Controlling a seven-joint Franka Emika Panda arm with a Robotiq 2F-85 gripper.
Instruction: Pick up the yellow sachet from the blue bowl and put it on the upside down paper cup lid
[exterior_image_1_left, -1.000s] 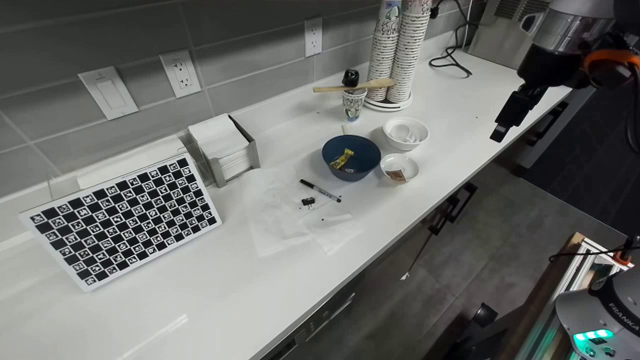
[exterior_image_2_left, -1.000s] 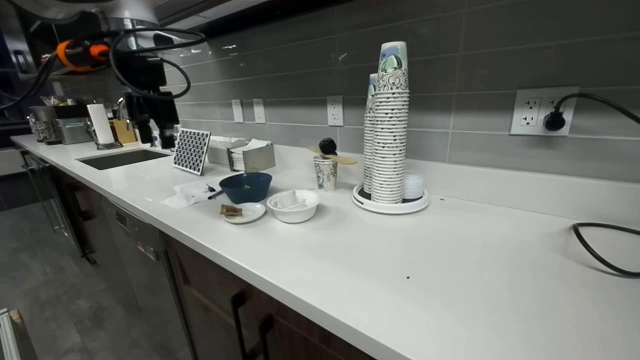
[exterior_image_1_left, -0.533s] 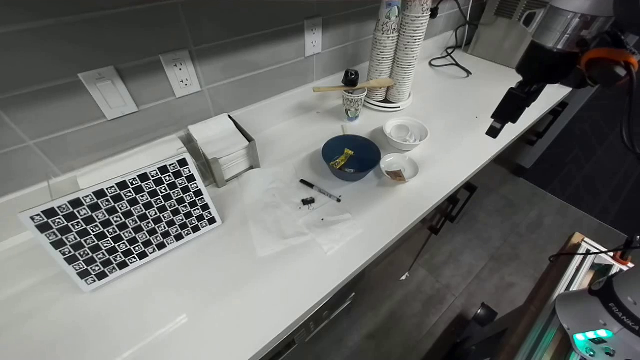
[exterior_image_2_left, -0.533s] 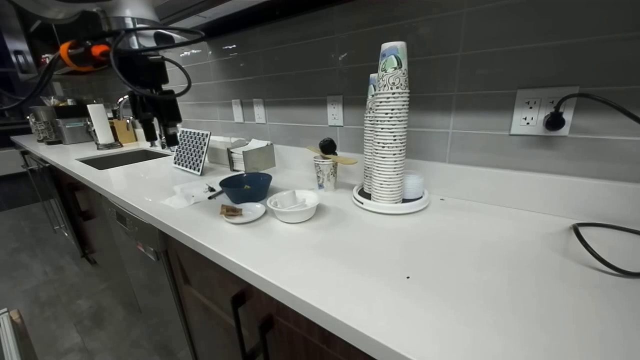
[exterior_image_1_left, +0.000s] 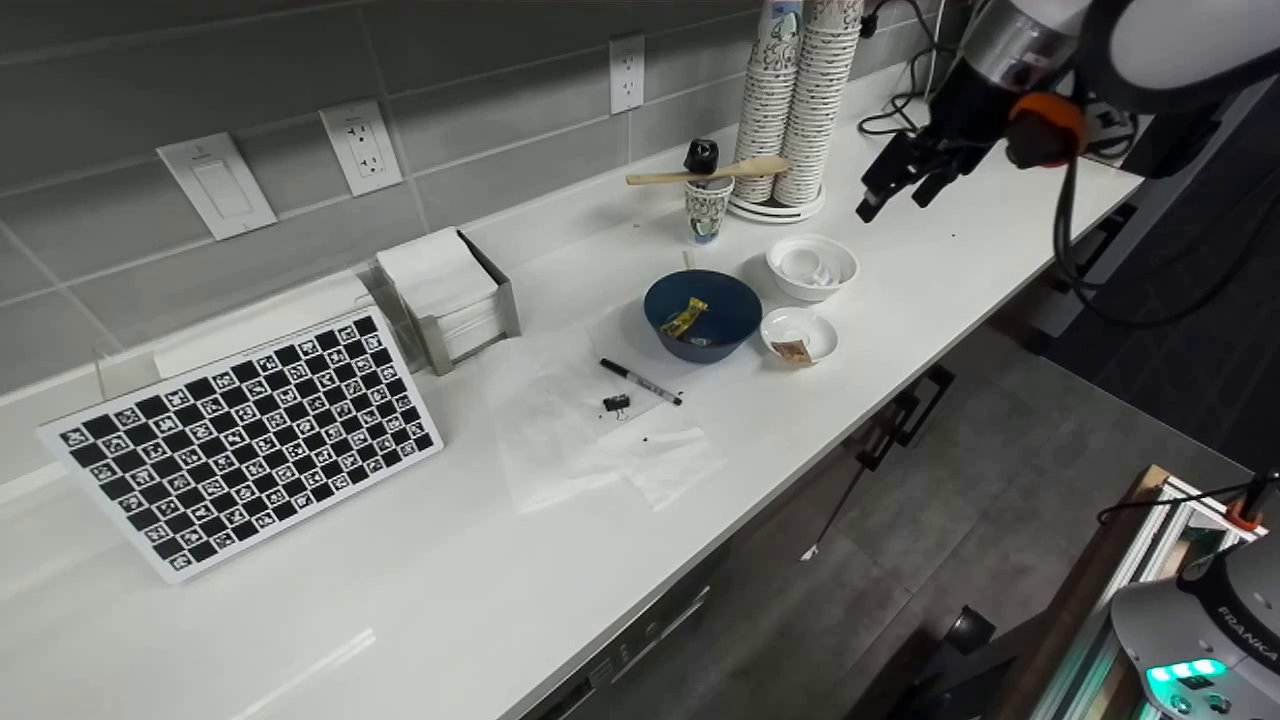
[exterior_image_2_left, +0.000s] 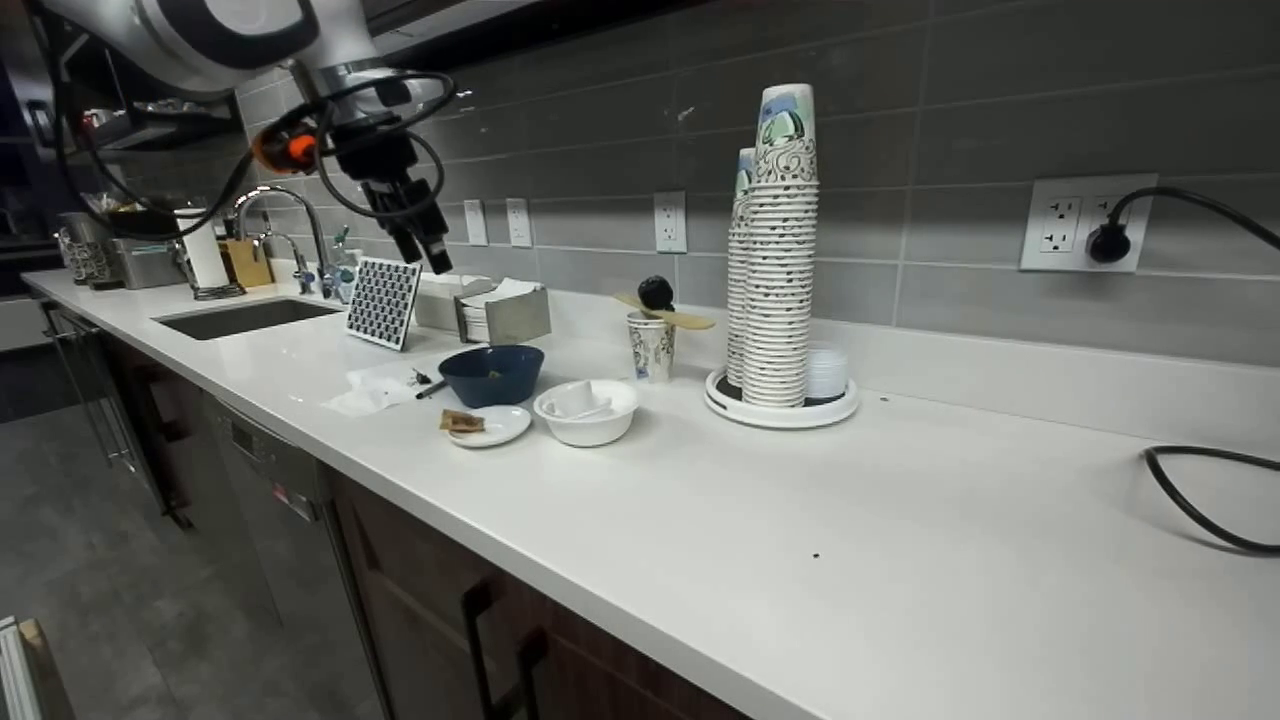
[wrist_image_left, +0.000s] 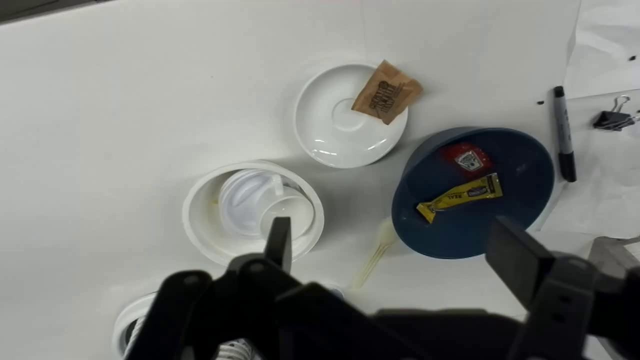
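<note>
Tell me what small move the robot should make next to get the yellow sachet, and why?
Perhaps ease the open fingers across until centred over the yellow sachet: it lies in the blue bowl, nothing is gripped, and the wrist view shows it nearer one finger than the other.

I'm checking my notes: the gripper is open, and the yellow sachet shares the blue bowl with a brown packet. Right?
Not quite: the wrist view shows a red packet, not a brown one, beside the yellow sachet in the blue bowl. The gripper is open, as noted.

The white counter (exterior_image_1_left: 450, 600) bears a blue bowl (exterior_image_1_left: 730, 312) and papers (exterior_image_1_left: 560, 460).
</note>
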